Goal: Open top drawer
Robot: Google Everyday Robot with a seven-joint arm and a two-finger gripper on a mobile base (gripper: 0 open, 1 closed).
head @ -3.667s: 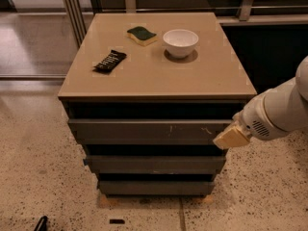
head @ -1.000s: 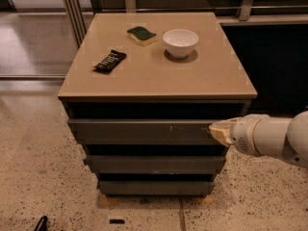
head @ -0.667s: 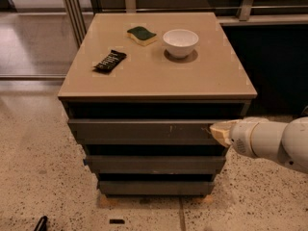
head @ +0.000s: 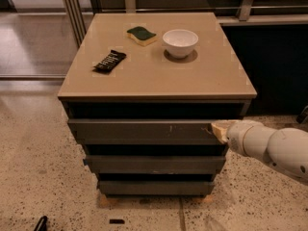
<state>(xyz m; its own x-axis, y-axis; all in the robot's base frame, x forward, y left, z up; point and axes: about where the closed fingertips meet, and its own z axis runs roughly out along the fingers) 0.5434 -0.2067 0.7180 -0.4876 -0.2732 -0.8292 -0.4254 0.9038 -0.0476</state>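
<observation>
Gripper (head: 219, 130), closed, sits at the 3 o'clock end of the top drawer (head: 139, 130) beneath the tabletop (head: 159, 78); an off-centre pull may rack the drawer or slip off.

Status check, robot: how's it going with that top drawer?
Gripper at the right end of the top drawer front. Drawer interior not showing. Bowl, sponge and black packet on the cabinet top, none blocking the front.
</observation>
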